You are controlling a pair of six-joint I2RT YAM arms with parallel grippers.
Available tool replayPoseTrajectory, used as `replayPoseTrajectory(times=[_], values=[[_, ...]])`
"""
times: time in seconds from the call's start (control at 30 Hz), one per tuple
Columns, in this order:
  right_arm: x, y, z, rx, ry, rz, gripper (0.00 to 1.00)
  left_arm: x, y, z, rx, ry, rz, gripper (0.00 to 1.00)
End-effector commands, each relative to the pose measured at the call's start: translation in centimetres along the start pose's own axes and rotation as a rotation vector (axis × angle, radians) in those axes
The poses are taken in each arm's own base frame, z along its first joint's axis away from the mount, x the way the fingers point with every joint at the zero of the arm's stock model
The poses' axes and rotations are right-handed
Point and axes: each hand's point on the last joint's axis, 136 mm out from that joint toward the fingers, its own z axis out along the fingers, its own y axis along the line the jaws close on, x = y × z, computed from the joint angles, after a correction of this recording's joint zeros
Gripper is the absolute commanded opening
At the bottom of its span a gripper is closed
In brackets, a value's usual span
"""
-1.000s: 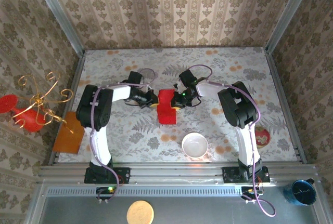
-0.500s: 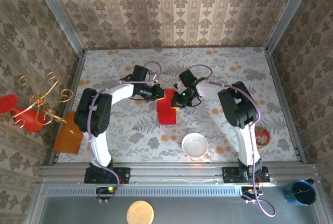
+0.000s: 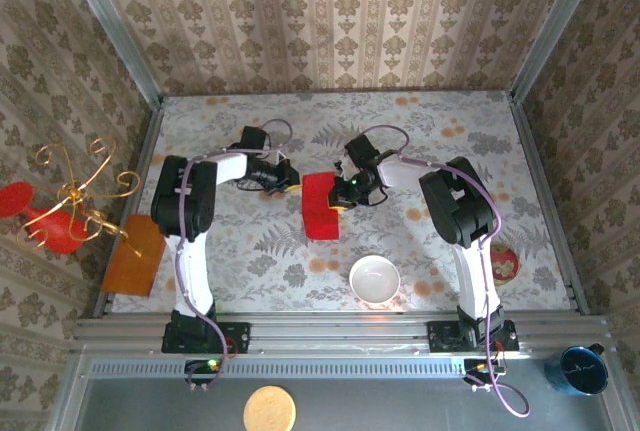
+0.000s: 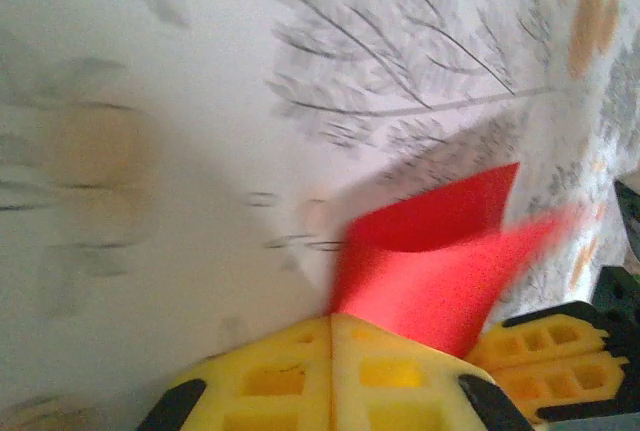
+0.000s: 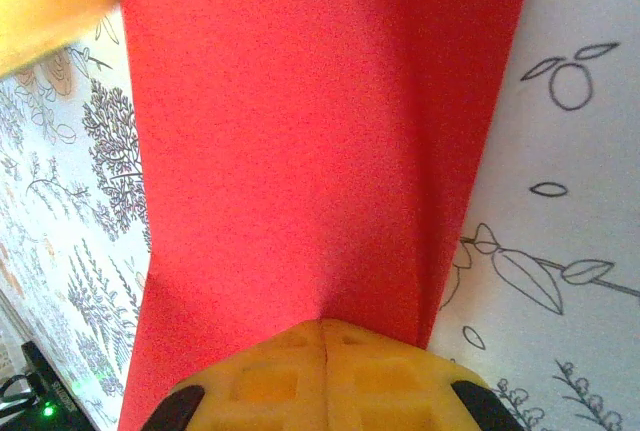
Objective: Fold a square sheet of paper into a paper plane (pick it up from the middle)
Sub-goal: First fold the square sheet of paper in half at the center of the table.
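Floral-patterned table point(image 3: 450, 151), walled in damask wallpaper.

- Red paper sheet point(image 3: 320, 213): mid-table, between the two grippers, folded to an upright rectangle with its long edges running near to far. The left wrist view shows it curled and raised point(image 4: 430, 261).
- Right gripper point(image 3: 347, 194): at the sheet's far right edge, fingers closed, pinching the paper, which creases into the seam point(image 5: 322, 323).
- Left gripper point(image 3: 288, 187): just left of the sheet's far left corner, fingers closed together point(image 4: 332, 319). The paper's edge meets their tips; whether it is pinched cannot be told.
- White bowl point(image 3: 374, 278): near side, empty, right of centre.
- Orange-brown board point(image 3: 135, 256): left table edge.
- Red ornament with gold wire curls point(image 3: 60, 213): off-table, left.
- Blue cup point(image 3: 582, 369): near right, off-table.
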Motion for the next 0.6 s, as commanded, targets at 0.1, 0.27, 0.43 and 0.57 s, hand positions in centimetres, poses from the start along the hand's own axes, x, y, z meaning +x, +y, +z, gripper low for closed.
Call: replayPoseTrajectory(times=[0.1, 0.27, 0.43, 0.57], values=[[7.3, -9.2, 2.1, 0.3, 0.21, 0.181, 0.08, -0.8, -1.2, -3.4, -0.036, -0.051, 0.05, 0.09], [7.3, -9.5, 2.2, 0.304, 0.207, 0.196, 0.08, 0.7, -6.0, -0.7, 0.098, -0.005, 0.077, 0.09], [7.6, -9.7, 2.4, 0.307, 0.211, 0.205, 0.08, 1.8, -6.0, 2.6, 0.039, 0.058, 0.088, 0.09], [7.7, -9.8, 2.4, 0.31, 0.212, 0.206, 0.08, 1.7, -4.0, 3.6, -0.043, 0.082, 0.079, 0.09]])
